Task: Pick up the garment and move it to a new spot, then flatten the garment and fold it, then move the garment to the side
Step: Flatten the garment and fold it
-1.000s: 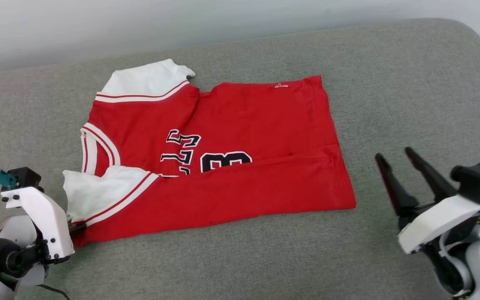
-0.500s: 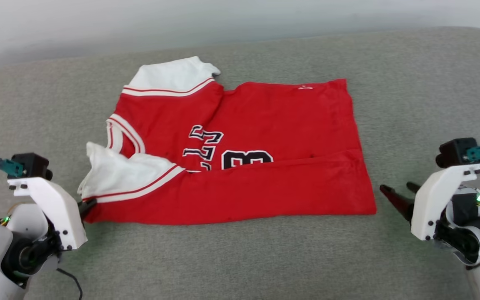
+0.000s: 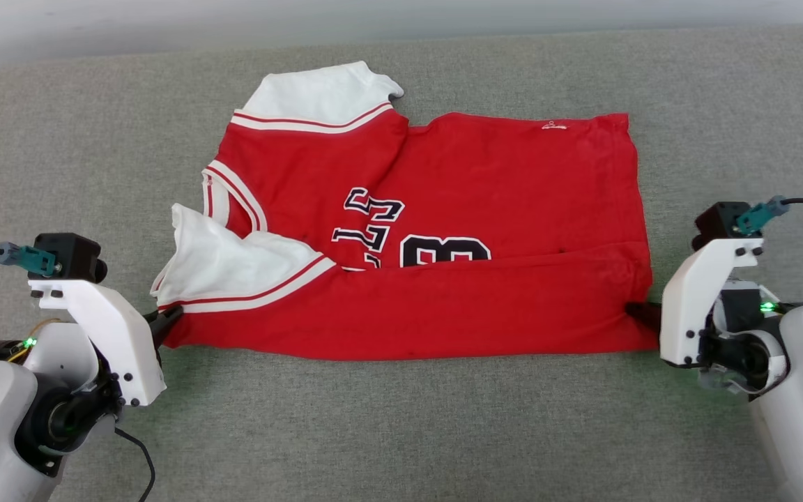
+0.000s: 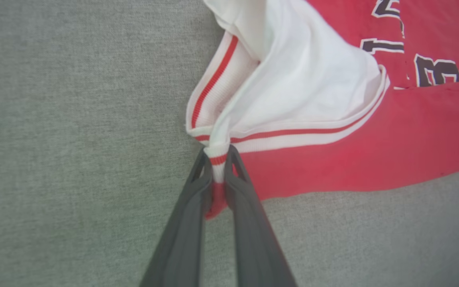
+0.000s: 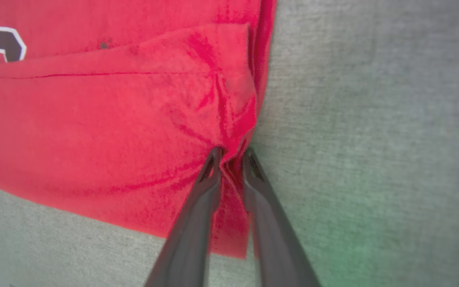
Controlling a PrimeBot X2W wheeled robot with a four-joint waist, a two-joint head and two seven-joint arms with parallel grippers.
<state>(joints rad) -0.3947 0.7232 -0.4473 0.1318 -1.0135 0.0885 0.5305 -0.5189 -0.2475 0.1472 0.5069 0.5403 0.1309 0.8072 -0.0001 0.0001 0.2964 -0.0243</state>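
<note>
Head view: one red jersey T-shirt held at both ends on grey upholstery.

A grey woven cushion surface lies under everything, with a pale wall strip behind it. There is one jersey T-shirt with two white sleeves, and there are two grippers. At left, the left gripper has its fingers pressed together on the striped seam of the near sleeve. The jersey T-shirt lies mid-cushion, its long axis running left to right, collar toward the left and hem toward the right. Its near edge is folded up over the lower part of the black letters and "3". At right, the right gripper has its fingers drawn narrow on a gathered ridge of red cloth at the near hem corner.
</note>
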